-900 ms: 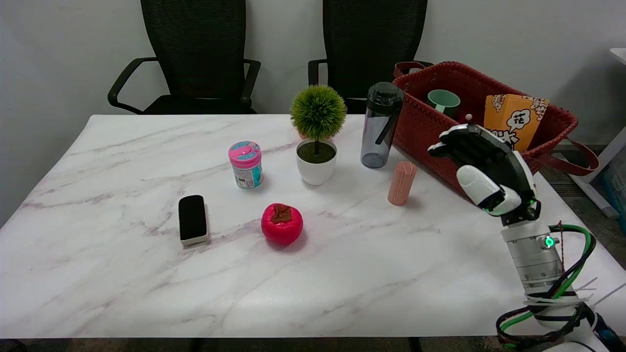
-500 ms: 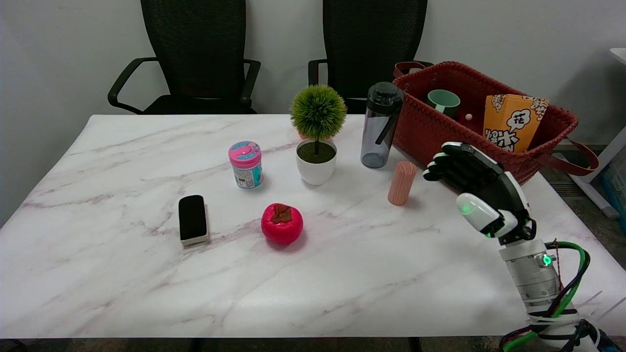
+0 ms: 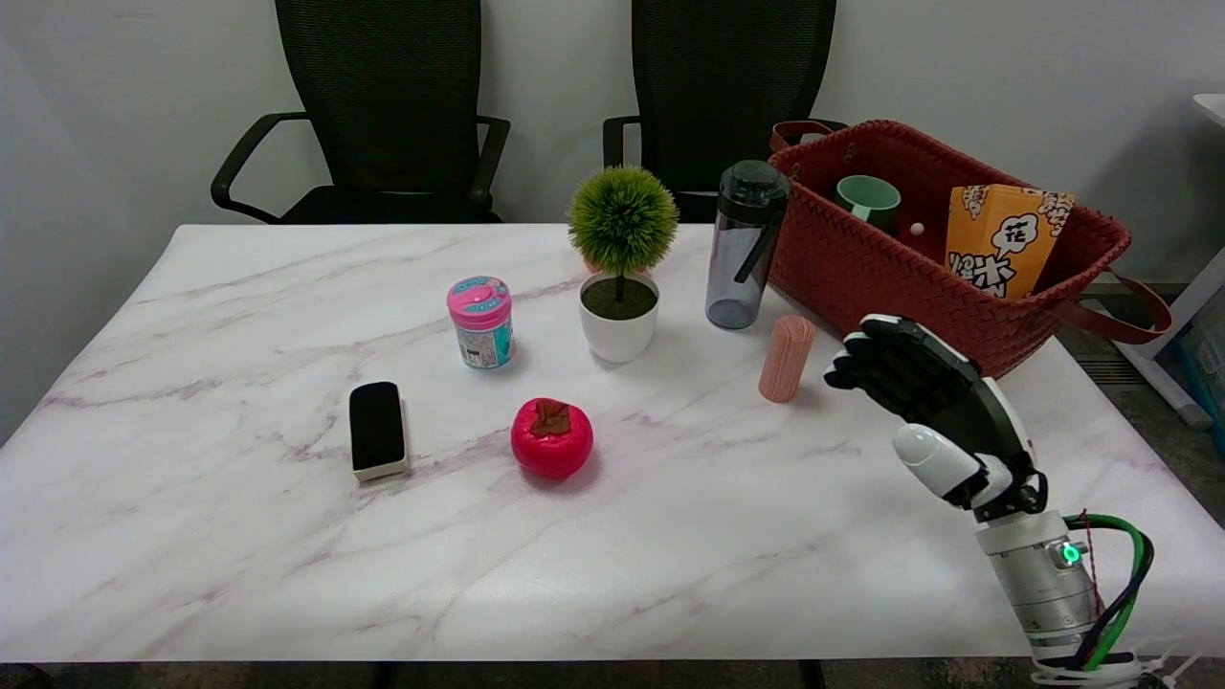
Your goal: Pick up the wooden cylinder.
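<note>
Right hand (image 3: 933, 411), fingers apart and empty, hovers just right of the upright cylinder (image 3: 787, 358), apparently lining up a side grasp.

- The right hand (image 3: 933, 407) came down and toward the near side of the bench (image 3: 287, 536), from in front of the red woven basket (image 3: 861, 268) to a lower spot just right of the wooden cylinder (image 3: 787, 358).
- It no longer overlapped the basket's rim and the orange snack box (image 3: 1005, 239), which showed in full.
- Its dark fingers (image 3: 847, 364), held open and empty, ended level with the cylinder, close to it but not touching.
- The white forearm (image 3: 1038, 584) slid lower in the picture, so less of the green and black cabling (image 3: 1120, 593) at its base showed.
</note>
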Motion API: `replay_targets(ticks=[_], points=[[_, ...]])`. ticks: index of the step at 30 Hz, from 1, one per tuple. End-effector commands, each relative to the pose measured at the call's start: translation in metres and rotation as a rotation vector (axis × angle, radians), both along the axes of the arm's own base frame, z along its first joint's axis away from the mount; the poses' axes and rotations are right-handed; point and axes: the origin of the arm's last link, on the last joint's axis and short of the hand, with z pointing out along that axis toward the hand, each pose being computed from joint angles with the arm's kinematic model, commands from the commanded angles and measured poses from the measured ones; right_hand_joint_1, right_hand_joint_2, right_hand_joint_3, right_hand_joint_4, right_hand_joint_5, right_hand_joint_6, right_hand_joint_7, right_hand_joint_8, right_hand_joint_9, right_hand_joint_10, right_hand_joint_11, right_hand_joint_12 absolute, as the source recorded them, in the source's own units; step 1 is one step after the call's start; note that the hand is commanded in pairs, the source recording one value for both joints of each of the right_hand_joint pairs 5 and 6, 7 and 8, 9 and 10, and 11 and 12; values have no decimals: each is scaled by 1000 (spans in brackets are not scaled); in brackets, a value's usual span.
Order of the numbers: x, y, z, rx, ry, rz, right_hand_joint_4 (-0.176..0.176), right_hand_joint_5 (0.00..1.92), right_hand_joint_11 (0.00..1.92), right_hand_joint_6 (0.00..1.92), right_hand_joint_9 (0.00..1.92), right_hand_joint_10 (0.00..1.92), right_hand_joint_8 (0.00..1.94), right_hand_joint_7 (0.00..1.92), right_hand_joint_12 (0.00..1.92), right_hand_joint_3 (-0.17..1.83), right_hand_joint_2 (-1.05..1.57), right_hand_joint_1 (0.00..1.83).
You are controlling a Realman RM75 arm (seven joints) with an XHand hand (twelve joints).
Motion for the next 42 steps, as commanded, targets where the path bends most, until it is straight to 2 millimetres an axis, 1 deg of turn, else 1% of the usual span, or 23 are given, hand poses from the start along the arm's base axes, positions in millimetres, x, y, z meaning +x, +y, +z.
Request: replay_targets(ticks=[1,2,4,7,10,12,14,17,20,22,25,28,31,34,36,38,42], points=[[0,-55,-33,121,19,-14,0,614,707,614,680,680,652,652,707,940,130,1065],[4,-64,-33,126,34,-10,0,615,707,615,680,680,652,652,707,936,133,1065],[6,-73,-34,140,47,-23,0,618,707,618,681,681,652,652,707,927,141,1065],[9,-88,-40,164,63,-58,0,621,709,621,681,681,652,652,709,921,149,1065],[14,-105,-45,158,117,-68,0,626,707,626,682,682,652,652,707,921,164,1060],[14,-110,-46,145,135,-67,0,626,703,626,682,682,653,653,703,919,168,1059],[15,-113,-43,123,138,-60,0,628,701,628,682,682,654,654,701,916,171,1059],[16,-111,-37,76,165,-59,0,631,701,631,686,686,656,656,701,911,179,1058],[18,-106,-35,3,208,-64,0,642,549,642,679,679,676,676,549,908,216,1048],[20,-103,-32,-106,274,-79,0,640,460,640,622,622,677,677,460,918,234,1036],[18,-93,-27,-248,312,-104,0,618,436,618,597,597,666,666,436,927,226,1032],[19,-82,-25,-369,375,-107,0,585,431,585,590,590,656,656,431,934,203,1031],[22,-75,-28,-451,379,-92,0,558,430,558,585,585,649,649,430,938,186,1032],[23,-73,-29,-468,387,-76,0,547,434,547,582,582,644,644,434,936,184,1032],[23,-73,-31,-464,384,-70,0,480,444,480,582,582,638,638,444,947,151,1034],[25,-72,-33,-464,379,-62,0,363,511,363,596,596,613,613,511,968,90,1038],[23,-67,-32,-481,378,-59,0,296,611,296,619,619,569,569,611,973,36,1045]])
